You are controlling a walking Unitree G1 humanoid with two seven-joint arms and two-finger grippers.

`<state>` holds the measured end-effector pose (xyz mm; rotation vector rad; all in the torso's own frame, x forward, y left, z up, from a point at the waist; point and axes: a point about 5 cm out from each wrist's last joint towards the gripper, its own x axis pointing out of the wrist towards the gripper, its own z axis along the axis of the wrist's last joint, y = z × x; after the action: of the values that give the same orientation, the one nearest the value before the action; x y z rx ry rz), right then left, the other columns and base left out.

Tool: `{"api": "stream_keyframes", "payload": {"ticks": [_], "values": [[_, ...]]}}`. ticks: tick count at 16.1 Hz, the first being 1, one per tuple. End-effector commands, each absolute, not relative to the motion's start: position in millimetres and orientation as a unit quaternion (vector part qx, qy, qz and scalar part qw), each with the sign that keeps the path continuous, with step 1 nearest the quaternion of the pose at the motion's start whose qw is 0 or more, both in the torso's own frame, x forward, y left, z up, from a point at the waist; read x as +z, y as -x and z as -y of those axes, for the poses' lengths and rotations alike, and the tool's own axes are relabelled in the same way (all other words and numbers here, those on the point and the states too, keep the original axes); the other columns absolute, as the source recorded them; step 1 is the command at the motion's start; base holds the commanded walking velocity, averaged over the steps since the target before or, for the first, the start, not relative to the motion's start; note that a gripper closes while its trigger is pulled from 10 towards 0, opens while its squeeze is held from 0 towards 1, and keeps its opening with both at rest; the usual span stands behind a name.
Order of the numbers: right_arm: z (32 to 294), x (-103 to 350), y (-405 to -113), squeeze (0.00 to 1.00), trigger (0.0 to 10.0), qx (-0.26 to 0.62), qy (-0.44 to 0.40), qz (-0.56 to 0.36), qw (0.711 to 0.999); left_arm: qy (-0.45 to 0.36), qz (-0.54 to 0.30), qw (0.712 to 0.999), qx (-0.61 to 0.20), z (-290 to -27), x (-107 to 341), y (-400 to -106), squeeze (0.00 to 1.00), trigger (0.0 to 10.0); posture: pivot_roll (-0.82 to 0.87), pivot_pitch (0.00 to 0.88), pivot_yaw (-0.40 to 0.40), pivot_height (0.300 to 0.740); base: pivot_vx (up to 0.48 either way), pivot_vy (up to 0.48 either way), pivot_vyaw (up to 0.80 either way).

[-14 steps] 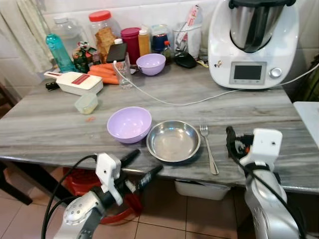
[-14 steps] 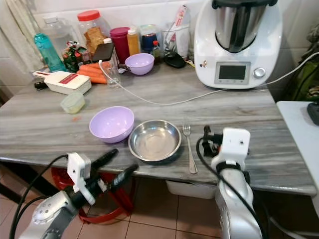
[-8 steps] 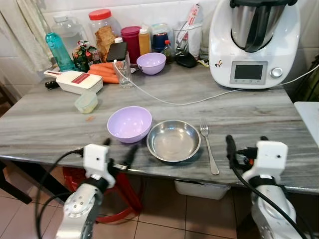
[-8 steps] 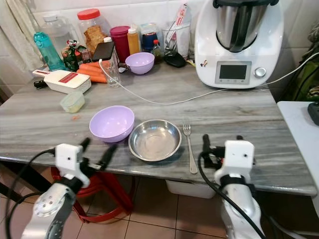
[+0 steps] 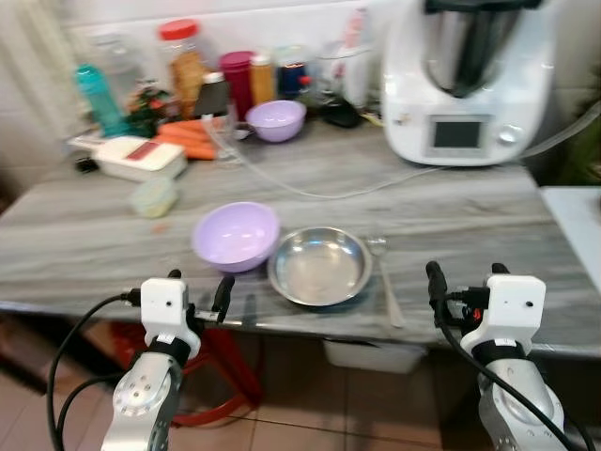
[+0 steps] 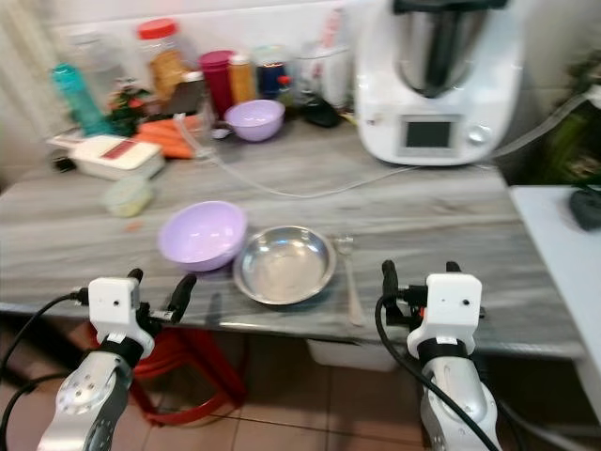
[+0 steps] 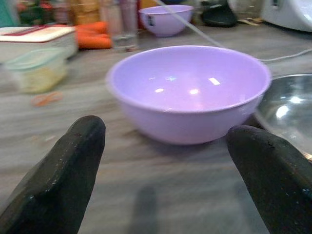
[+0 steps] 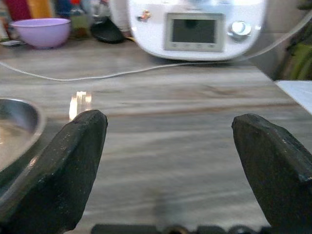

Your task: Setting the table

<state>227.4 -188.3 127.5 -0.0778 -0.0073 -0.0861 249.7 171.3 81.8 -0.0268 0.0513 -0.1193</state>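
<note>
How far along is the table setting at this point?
Laid out at the table's near edge: a purple bowl, a steel bowl touching it, and a fork beside that. In hand: nothing; the left gripper faces the purple bowl and the right gripper hovers near the fork, jaws open. Left: any further pieces.

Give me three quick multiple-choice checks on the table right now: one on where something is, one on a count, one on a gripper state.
1. Where does the steel bowl sit?
A. Between the near purple bowl and the fork
B. Behind the white appliance
C. On the floor

2. How many purple bowls are on the table?
A. One
B. Two
C. Four

3. How is the left gripper?
A. Shut on the fork
B. Open, holding nothing
C. Shut on the bowl

Answers: 1 A, bowl and fork flank it at the front edge. 2 B, the second, the far purple bowl, sits by the jars. 3 B, its fingers are spread before the near bowl.
</note>
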Motion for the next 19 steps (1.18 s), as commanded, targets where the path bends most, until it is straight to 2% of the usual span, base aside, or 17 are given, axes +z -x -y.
{"api": "stream_keyframes", "payload": {"ticks": [1,3,19], "values": [[187.3,128.7,-229.2,0.0,10.0,-0.038,0.027,0.007,0.999,0.004,-0.026,0.998,-0.056,-172.1,82.2,-251.6,0.0,10.0,-0.09,0.0,0.1,0.74,0.0,0.0,-0.77],[188.4,126.1,-228.2,0.0,10.0,-0.043,0.018,0.002,0.999,0.0,-0.028,0.998,-0.054,-174.3,82.4,-252.5,0.0,10.0,-0.08,0.0,0.104,0.74,-0.126,0.0,-0.57],[191.2,120.9,-225.1,0.0,10.0,-0.065,-0.001,-0.01,0.998,-0.019,-0.031,0.997,-0.072,-173.8,84.3,-255.0,0.0,10.0,-0.08,0.0,0.126,0.74,-0.3,0.0,0.0]]}}
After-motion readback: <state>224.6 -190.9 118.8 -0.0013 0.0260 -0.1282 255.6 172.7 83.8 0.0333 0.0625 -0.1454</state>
